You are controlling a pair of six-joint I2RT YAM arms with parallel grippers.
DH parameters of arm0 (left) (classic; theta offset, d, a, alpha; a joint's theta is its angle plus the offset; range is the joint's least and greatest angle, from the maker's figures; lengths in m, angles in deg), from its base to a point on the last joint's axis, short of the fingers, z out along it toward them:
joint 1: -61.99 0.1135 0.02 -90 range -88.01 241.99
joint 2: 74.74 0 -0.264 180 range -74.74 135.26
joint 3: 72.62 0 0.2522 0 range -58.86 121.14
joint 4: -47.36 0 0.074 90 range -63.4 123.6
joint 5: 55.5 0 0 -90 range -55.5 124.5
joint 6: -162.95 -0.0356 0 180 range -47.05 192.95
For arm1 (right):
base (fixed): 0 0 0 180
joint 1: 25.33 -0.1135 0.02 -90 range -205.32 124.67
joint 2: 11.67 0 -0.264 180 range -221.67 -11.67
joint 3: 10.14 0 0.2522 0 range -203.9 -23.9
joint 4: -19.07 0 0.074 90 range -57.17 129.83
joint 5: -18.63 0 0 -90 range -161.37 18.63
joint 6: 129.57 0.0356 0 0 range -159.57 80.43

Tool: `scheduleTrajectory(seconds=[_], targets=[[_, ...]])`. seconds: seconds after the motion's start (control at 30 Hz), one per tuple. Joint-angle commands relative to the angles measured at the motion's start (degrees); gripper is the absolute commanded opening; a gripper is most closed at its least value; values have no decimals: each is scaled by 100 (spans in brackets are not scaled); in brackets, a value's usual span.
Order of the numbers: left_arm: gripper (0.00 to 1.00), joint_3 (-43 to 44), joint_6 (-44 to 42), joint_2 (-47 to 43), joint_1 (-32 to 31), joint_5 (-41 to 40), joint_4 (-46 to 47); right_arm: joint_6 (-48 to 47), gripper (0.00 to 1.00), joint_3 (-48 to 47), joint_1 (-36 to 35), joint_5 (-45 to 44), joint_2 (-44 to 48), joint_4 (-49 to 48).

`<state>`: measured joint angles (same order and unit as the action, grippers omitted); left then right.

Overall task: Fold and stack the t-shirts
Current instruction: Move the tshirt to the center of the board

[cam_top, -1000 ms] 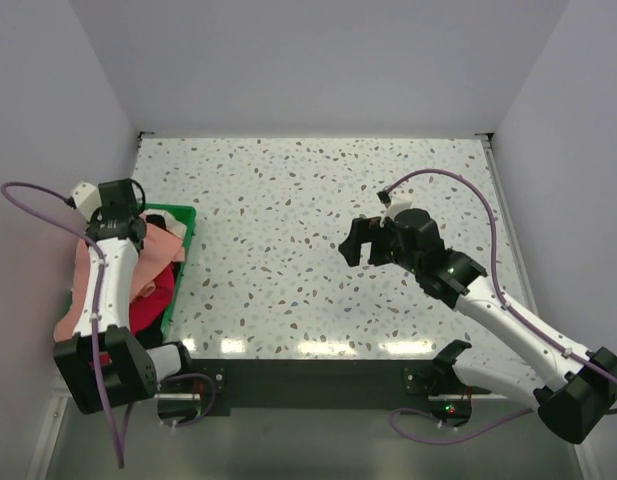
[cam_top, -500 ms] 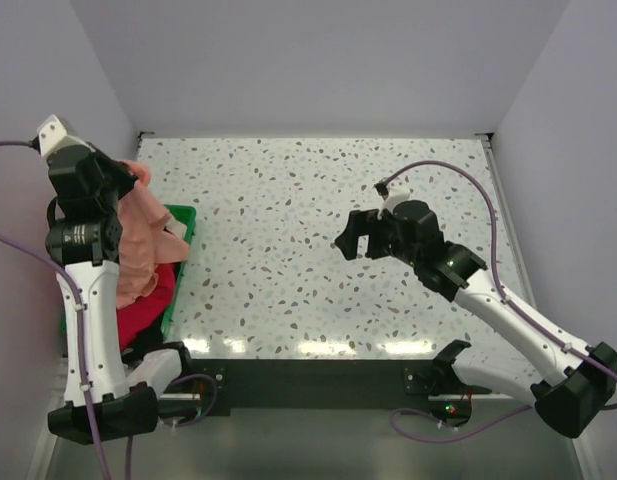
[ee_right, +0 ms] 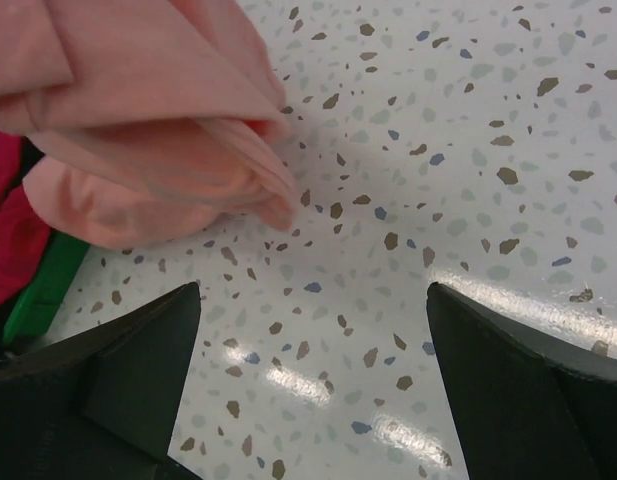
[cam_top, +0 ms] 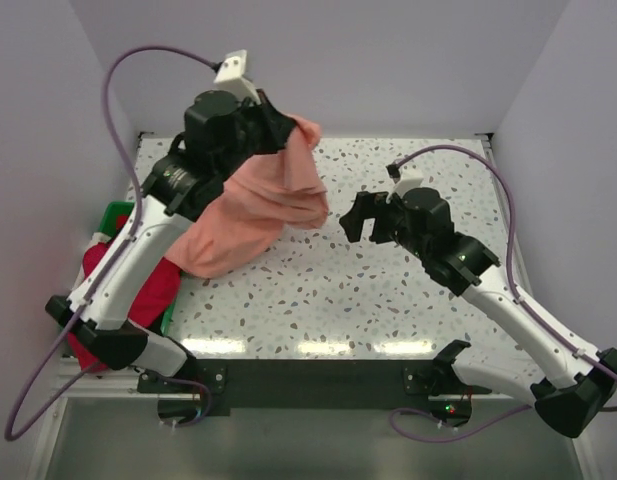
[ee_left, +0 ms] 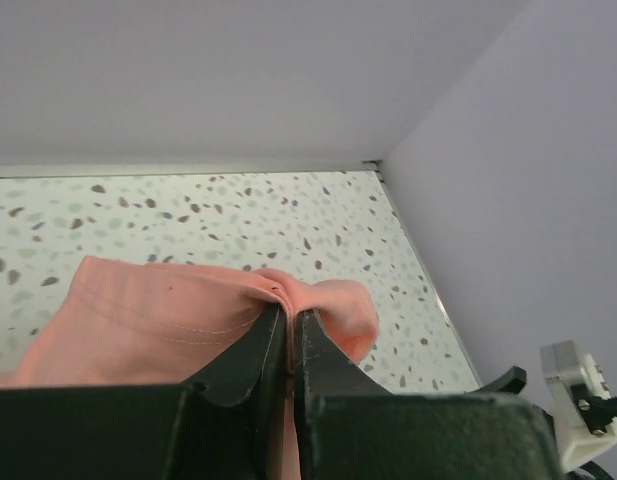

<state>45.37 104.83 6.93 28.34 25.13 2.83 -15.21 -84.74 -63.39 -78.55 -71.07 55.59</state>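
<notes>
Held aloft: the left gripper is pinched shut on a fold of the soft salmon-pink cloth t-shirt, high over the speckled desk.
The shirt hangs bunched, its lower end near the green plastic bin holding a crimson red t-shirt. The right gripper hovers wide open and empty beside the cloth. So thin a pinch could slip, or the trailing hem could snag the bin.
</notes>
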Motion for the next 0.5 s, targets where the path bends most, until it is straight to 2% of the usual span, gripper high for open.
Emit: scheduleTrajectory(seconds=[0.0,0.17,0.2,0.23,0.3,0.33,0.47], targets=[[0,616,-42,436,-379,-23,430,-80,99,-227,10,-389,191,96],[0,616,169,1438,-423,688,729,51,99,-174,10,-792,165,307],[3,617,170,1770,-415,812,773,77,99,-148,10,-872,165,334],[27,712,152,1939,-414,901,782,130,99,-104,10,-934,148,360],[45,853,117,2360,-380,1032,607,174,99,-42,10,-1171,130,421],[57,828,108,2432,-344,1085,572,235,99,1,10,-1250,78,448],[63,-312,415,2091,33,1253,1061,403,98,185,1,-1479,-37,554]])
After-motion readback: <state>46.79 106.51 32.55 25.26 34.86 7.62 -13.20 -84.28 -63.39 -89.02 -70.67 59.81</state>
